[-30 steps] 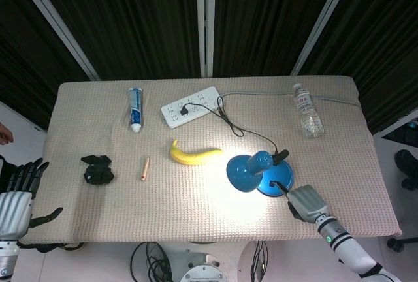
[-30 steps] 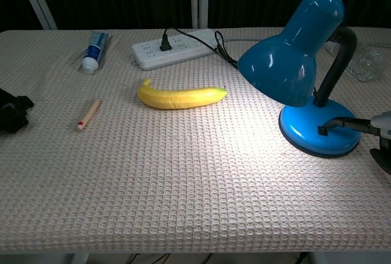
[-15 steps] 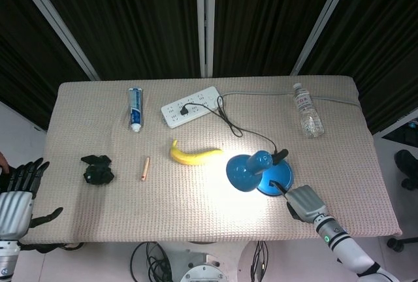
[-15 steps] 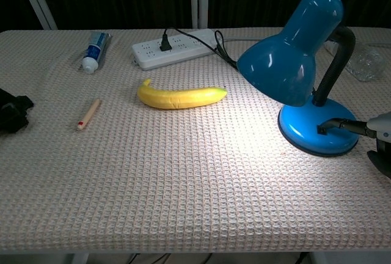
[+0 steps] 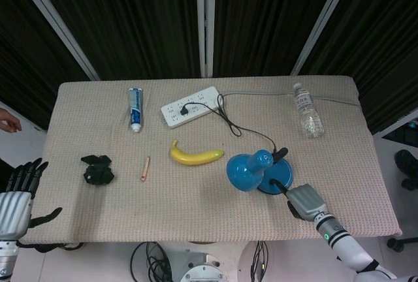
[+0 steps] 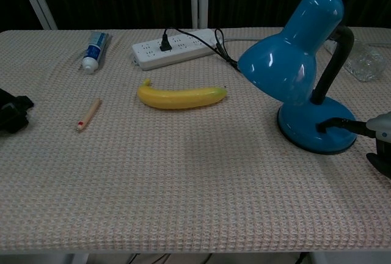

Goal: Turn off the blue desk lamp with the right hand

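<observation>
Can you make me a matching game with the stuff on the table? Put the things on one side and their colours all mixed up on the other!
Things:
1. banana
2. desk lamp
3. power strip
4. water bottle

Colours:
A. white
B. see-through
C. yellow
D. blue

Pairs: 1-C, 2-D, 3-A, 4-B

The right hand is cut off by the chest view's edge, hiding most of its fingers.

My bench wears a beige waffle-weave cloth; behind it hang black curtains between pale metal posts.
</observation>
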Robot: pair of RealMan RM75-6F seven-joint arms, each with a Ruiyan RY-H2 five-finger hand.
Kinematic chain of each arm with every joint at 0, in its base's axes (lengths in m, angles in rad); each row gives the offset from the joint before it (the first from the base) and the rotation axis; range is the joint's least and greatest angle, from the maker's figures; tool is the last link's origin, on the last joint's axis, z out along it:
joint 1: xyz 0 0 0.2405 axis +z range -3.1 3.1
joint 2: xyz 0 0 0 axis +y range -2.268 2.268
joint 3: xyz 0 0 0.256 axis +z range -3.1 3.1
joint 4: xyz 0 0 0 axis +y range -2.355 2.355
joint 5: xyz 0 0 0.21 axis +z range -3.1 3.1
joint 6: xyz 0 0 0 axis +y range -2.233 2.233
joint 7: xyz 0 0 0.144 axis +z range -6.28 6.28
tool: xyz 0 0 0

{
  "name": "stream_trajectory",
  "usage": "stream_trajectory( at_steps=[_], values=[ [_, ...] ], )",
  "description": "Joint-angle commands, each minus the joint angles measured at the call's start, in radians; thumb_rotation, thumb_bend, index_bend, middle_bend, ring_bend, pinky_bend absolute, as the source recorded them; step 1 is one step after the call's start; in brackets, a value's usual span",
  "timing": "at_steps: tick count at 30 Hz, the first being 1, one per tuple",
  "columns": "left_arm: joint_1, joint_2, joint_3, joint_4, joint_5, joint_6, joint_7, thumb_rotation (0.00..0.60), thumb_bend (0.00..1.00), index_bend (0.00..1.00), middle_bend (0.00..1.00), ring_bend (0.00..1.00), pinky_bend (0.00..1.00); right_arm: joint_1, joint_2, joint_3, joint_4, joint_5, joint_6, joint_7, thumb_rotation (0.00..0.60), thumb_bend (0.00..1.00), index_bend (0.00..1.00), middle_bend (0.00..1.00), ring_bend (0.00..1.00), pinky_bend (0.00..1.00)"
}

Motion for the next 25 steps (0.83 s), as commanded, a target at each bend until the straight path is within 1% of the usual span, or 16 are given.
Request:
stream_trajectory(
  at_steps=[1, 3, 6, 7, 9, 10, 11, 12, 13, 14, 15, 16, 17, 19, 21, 25],
  values=[
    [0.001, 0.001, 0.0, -0.001, 0.001, 0.001, -0.003, 0.6, 0.0, 0.0, 0.0, 0.0, 0.0, -0.058, 0.022, -0.017, 0.005, -0.155, 0.147, 0.044, 0.6, 0.69, 0.0, 1.0, 0.99, 0.94],
    [0.001, 0.001, 0.001, 0.0, 0.002, 0.002, -0.004, 0.6, 0.0, 0.0, 0.0, 0.0, 0.0, -0.106, 0.047, -0.037, 0.019, -0.232, 0.245, 0.073, 0.6, 0.68, 0.0, 1.0, 0.99, 0.94],
    [-0.001, 0.002, 0.0, 0.0, 0.003, -0.001, -0.005, 0.6, 0.0, 0.0, 0.0, 0.0, 0.0, -0.189, 0.095, -0.054, 0.06, -0.329, 0.42, 0.153, 0.6, 0.62, 0.0, 1.0, 0.98, 0.93],
    [-0.003, 0.001, 0.0, 0.0, 0.004, -0.002, -0.005, 0.6, 0.0, 0.0, 0.0, 0.0, 0.0, -0.227, 0.098, -0.049, 0.102, -0.375, 0.517, 0.215, 0.6, 0.57, 0.0, 0.98, 0.95, 0.92],
    [-0.006, -0.002, -0.001, -0.001, 0.009, -0.004, -0.005, 0.6, 0.0, 0.0, 0.0, 0.0, 0.0, -0.294, 0.08, -0.031, 0.22, -0.435, 0.692, 0.339, 0.6, 0.46, 0.0, 0.89, 0.86, 0.85],
    [-0.008, -0.004, -0.001, -0.002, 0.012, -0.004, -0.004, 0.6, 0.0, 0.0, 0.0, 0.0, 0.0, -0.321, 0.075, -0.026, 0.264, -0.436, 0.741, 0.386, 0.6, 0.4, 0.01, 0.8, 0.76, 0.79],
    [-0.009, -0.006, 0.0, -0.002, 0.015, -0.004, -0.002, 0.6, 0.0, 0.0, 0.0, 0.0, 0.0, -0.345, 0.076, -0.023, 0.295, -0.421, 0.769, 0.424, 0.6, 0.33, 0.01, 0.67, 0.63, 0.7],
    [-0.01, -0.007, 0.0, -0.004, 0.017, -0.005, 0.0, 0.6, 0.0, 0.0, 0.0, 0.0, 0.0, -0.365, 0.083, -0.021, 0.314, -0.396, 0.779, 0.45, 0.6, 0.28, 0.0, 0.56, 0.52, 0.64],
    [-0.011, -0.008, 0.001, -0.006, 0.02, -0.006, 0.003, 0.6, 0.0, 0.0, 0.0, 0.0, 0.0, -0.382, 0.094, -0.019, 0.322, -0.364, 0.776, 0.462, 0.6, 0.21, 0.0, 0.33, 0.29, 0.5],
    [-0.013, -0.009, 0.002, -0.009, 0.023, -0.009, 0.008, 0.6, 0.0, 0.0, 0.0, 0.0, 0.0, -0.4, 0.111, -0.011, 0.315, -0.307, 0.756, 0.457, 0.6, 0.18, 0.0, 0.21, 0.18, 0.42],
    [-0.015, -0.009, 0.003, -0.014, 0.026, -0.011, 0.014, 0.6, 0.0, 0.0, 0.0, 0.0, 0.0, -0.413, 0.125, 0.002, 0.297, -0.248, 0.734, 0.443, 0.6, 0.14, 0.0, 0.07, 0.06, 0.3],
    [-0.016, -0.008, 0.004, -0.018, 0.028, -0.013, 0.018, 0.6, 0.0, 0.0, 0.0, 0.0, 0.0, -0.419, 0.134, 0.013, 0.282, -0.212, 0.721, 0.443, 0.6, 0.11, 0.0, 0.01, 0.0, 0.2],
    [-0.017, -0.007, 0.005, -0.022, 0.029, -0.014, 0.023, 0.6, 0.0, 0.0, 0.0, 0.0, 0.0, -0.423, 0.14, 0.022, 0.27, -0.193, 0.715, 0.452, 0.6, 0.08, 0.0, 0.0, 0.0, 0.12],
    [-0.017, -0.003, 0.007, -0.033, 0.034, -0.013, 0.034, 0.6, 0.0, 0.0, 0.0, 0.0, 0.0, -0.434, 0.145, 0.036, 0.262, -0.171, 0.711, 0.477, 0.6, 0.06, 0.0, 0.0, 0.0, 0.03],
    [-0.015, 0.0, 0.009, -0.041, 0.035, -0.013, 0.042, 0.6, 0.0, 0.0, 0.0, 0.0, 0.0, -0.439, 0.143, 0.045, 0.264, -0.169, 0.709, 0.479, 0.6, 0.04, 0.0, 0.0, 0.0, 0.0],
    [-0.012, 0.005, 0.008, -0.048, 0.03, -0.009, 0.046, 0.6, 0.0, 0.0, 0.0, 0.0, 0.0, -0.436, 0.141, 0.045, 0.257, -0.191, 0.691, 0.476, 0.6, 0.04, 0.0, 0.0, 0.0, 0.0]
  ],
)
